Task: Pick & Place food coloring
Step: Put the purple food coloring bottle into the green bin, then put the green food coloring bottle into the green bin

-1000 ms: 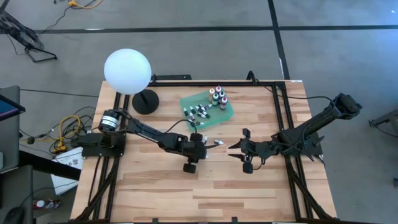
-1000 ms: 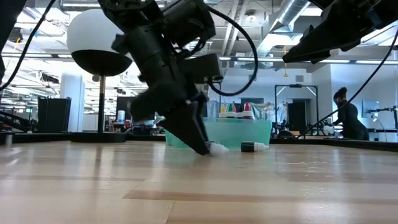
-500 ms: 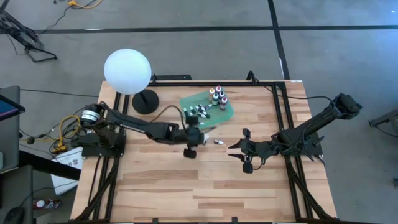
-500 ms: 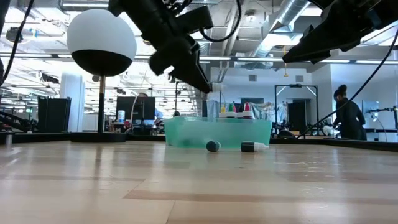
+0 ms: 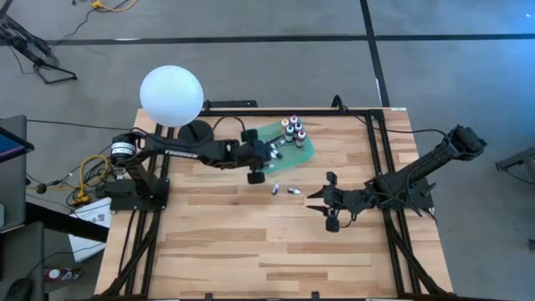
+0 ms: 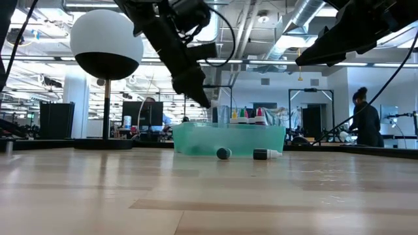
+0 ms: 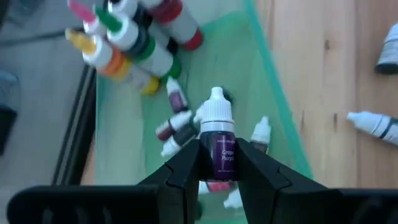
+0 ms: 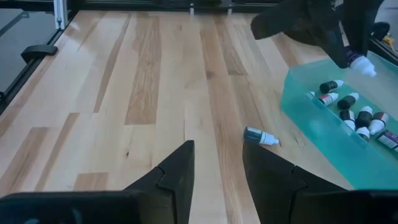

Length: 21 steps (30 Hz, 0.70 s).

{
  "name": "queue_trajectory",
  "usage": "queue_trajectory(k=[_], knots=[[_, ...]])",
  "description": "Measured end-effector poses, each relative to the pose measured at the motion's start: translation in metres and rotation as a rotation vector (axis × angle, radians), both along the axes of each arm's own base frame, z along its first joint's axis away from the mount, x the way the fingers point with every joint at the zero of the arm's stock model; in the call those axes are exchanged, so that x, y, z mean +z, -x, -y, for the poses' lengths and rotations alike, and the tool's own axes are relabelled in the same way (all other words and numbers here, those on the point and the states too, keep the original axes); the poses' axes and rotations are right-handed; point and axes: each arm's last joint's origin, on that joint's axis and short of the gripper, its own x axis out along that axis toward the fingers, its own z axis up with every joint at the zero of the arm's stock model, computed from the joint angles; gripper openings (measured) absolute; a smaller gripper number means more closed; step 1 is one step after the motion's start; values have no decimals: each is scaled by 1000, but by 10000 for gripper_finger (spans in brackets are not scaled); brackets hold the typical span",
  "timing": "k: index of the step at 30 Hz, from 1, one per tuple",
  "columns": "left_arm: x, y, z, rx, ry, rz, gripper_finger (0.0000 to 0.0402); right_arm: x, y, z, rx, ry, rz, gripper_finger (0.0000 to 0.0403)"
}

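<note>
Since half a second earlier, the left gripper (image 7: 217, 163) had swung over the tray (image 5: 306, 151), fingers clamped on a purple bottle (image 7: 219, 138). Two bottles (image 5: 283, 190) lay on the surface. Right gripper (image 8: 217, 163) waited open, probably idle.

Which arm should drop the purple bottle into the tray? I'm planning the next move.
Left. Its gripper already holds the purple bottle over the tray. The right gripper is open and empty, away from the tray.
</note>
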Motion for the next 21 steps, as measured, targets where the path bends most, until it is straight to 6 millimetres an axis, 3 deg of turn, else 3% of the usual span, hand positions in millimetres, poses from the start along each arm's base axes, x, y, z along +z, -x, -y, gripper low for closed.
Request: queue_trajectory(k=[8, 21], knots=[[-3, 6, -18, 62, 82, -7, 86, 0, 0, 0, 1, 1, 0, 127], [-3, 7, -17, 69, 62, -24, 177, 0, 0, 0, 1, 1, -1, 127]])
